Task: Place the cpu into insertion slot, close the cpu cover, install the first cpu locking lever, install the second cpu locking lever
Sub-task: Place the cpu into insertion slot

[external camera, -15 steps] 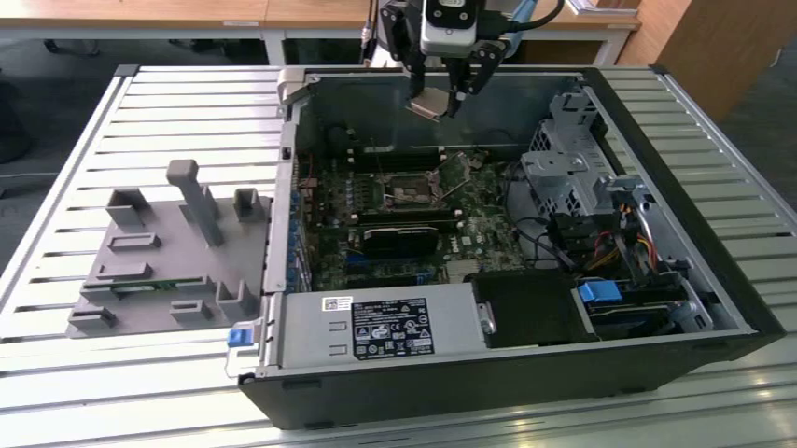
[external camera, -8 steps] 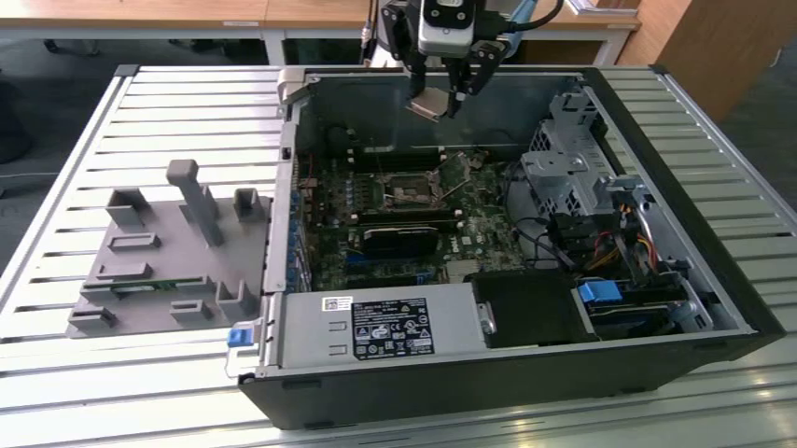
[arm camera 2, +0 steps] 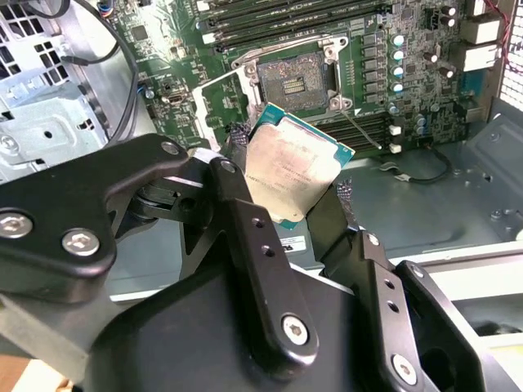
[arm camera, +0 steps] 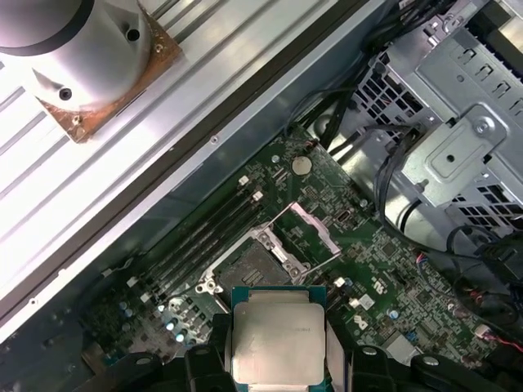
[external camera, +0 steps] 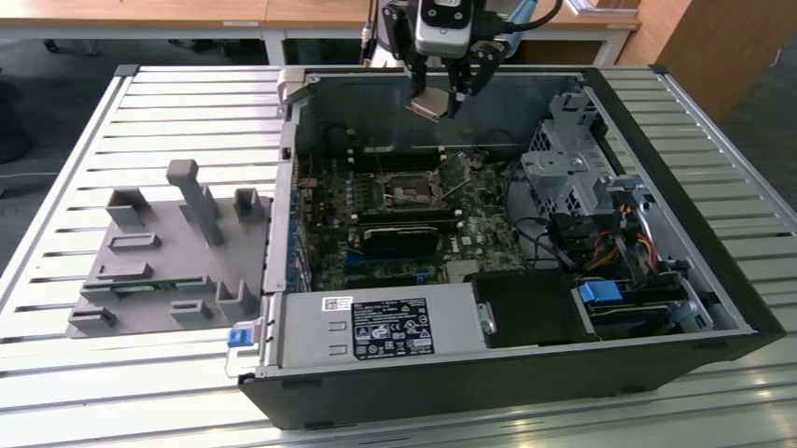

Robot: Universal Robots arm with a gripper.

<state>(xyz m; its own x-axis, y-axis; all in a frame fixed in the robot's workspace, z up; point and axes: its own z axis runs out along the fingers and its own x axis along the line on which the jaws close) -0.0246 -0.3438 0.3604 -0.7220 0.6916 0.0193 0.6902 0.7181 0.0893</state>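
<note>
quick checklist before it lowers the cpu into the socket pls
1. Grip on cpu: ok, gripper shut on its edges.
2. Empty socket: ok, contacts bare.
3. Raised cover: ok, swung up off the socket.
4. Levers released: one lever stands free beside the socket, ok; the other, cannot tell.
5. Squared with socket: not ok, cpu edges lie at an angle to the socket's in both wrist views.
6. Over socket: not ok, in the exterior view the cpu hangs high by the case wall.
</note>
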